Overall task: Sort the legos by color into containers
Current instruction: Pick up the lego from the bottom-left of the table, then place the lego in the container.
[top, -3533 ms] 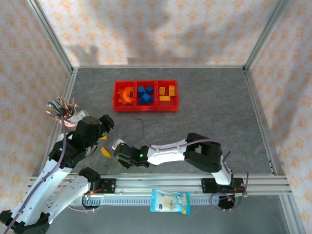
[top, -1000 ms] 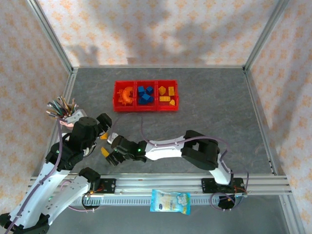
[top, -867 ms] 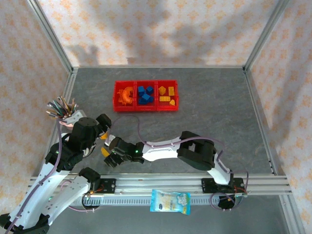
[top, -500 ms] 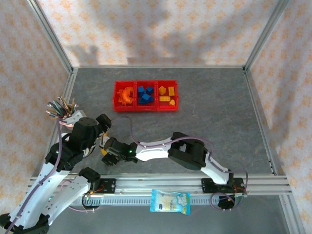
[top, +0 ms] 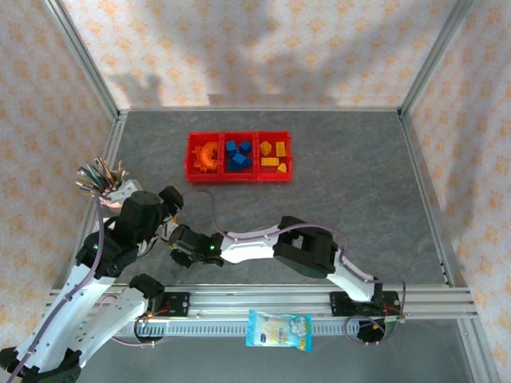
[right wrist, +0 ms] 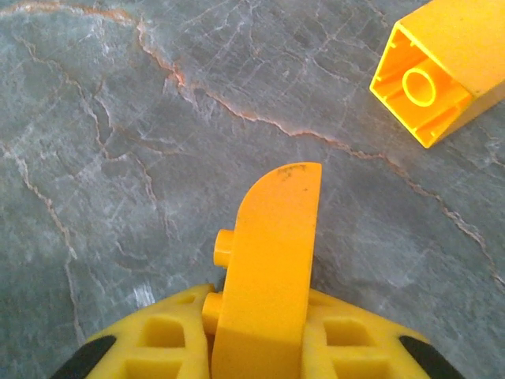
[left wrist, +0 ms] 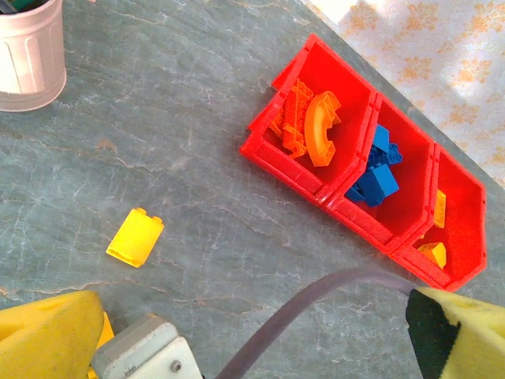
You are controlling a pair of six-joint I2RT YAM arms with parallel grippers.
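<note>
The right gripper is clamped on a yellow-orange curved piece. The piece stands on edge between the gripper's yellow fingers with its rounded end pointing away from the camera; whether its tip touches the grey table I cannot tell. Up and to the right in that wrist view, a yellow brick lies on its side, apart from the held piece, with its hollow underside (one round tube inside) facing the camera. From above, the right gripper reaches across to the near left of the table, close beside the left gripper. The left gripper is spread wide above the table, with the yellow brick lying loose beneath it and a purplish cable crossing between its fingers. Well apart, towards the back, three joined red bins sit in a row — orange pieces including an arch in the left one, blue bricks in the middle one, yellow blocks in the right one. A pink cup stands off to the left.
</note>
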